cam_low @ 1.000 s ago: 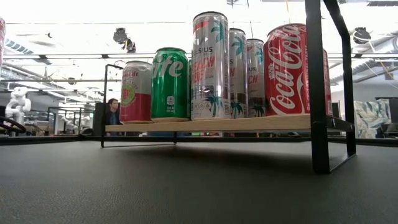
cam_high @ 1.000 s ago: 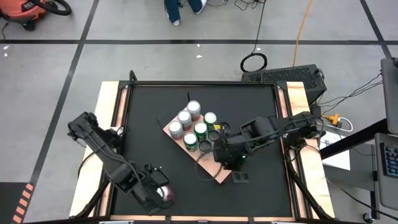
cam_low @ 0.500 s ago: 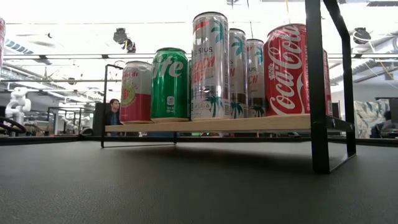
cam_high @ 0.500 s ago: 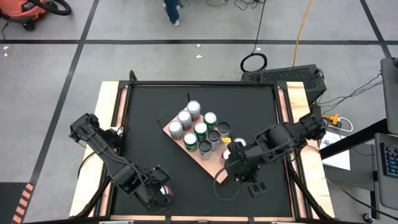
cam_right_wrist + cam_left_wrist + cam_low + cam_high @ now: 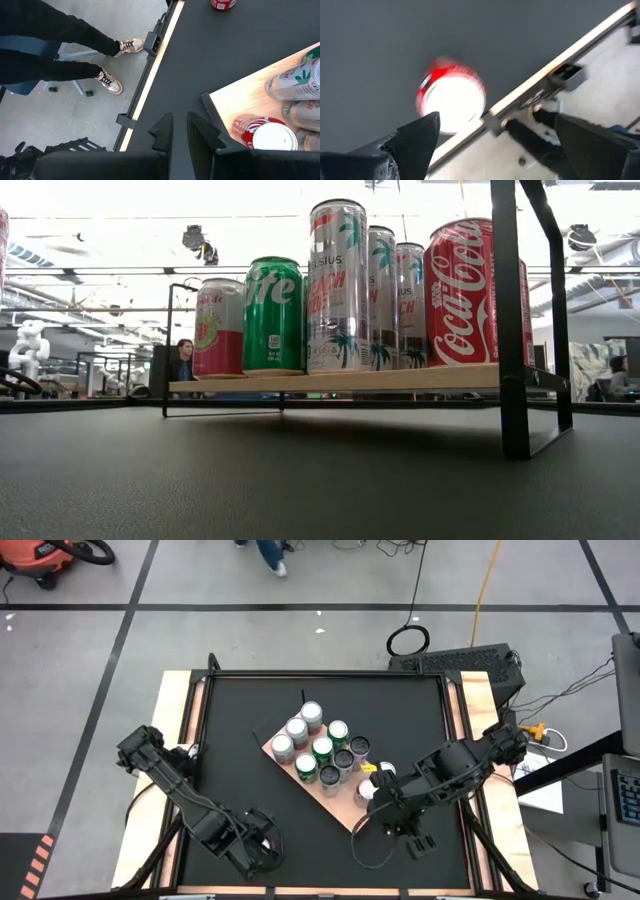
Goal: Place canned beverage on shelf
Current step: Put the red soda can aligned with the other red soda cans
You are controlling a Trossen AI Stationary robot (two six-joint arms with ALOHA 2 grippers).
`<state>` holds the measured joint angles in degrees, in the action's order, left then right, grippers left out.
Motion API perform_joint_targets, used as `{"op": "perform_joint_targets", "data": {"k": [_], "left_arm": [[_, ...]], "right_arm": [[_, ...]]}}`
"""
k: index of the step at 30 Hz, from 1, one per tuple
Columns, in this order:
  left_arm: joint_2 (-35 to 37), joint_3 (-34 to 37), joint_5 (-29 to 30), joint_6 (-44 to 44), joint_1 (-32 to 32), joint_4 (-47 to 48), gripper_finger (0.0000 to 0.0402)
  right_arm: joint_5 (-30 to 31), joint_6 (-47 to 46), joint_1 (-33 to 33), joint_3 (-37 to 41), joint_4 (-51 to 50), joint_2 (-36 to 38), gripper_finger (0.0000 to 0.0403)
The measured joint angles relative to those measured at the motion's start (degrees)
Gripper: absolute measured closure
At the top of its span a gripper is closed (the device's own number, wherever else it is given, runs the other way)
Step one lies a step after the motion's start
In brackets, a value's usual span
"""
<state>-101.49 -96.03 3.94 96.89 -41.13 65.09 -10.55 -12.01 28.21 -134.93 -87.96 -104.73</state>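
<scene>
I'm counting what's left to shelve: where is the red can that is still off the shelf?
In the high view, the red can stands on the black table at its near left corner, under the open left tool, far from the shelf.

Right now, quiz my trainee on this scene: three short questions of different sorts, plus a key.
1. True or false: the left hand is shut on the red can.
2. Where is the right hand? A) gripping a can on the shelf; B) shut, over the black table beside the shelf; C) beyond the table's edge.
3. Fill in: the red can near the left hand stands on the ___, not the shelf.
Key: 1 false, it is open; 2 B; 3 black table.
</scene>
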Motion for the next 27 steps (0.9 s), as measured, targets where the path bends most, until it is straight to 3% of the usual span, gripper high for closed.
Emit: {"op": "perform_joint_targets", "data": {"k": [4, 8, 27], "left_arm": [[-0.07, 0.0, -4.19, 4.76, -0.12, 0.8, 0.0006], [0.24, 0.0, -3.2, 13.68, 0.39, 3.58, 0.0006], [-6.3, -0.02, -3.71, 25.26, 0.7, 4.17, 0.0006]], "right_arm": [[0.01, 0.27, 0.31, 0.0, -0.22, 0.01, 0.037], [0.07, 0.28, 0.53, 0.0, -0.22, 0.01, 0.037], [0.06, 3.65, 0.52, 0.0, -0.22, 0.01, 0.037]]}}
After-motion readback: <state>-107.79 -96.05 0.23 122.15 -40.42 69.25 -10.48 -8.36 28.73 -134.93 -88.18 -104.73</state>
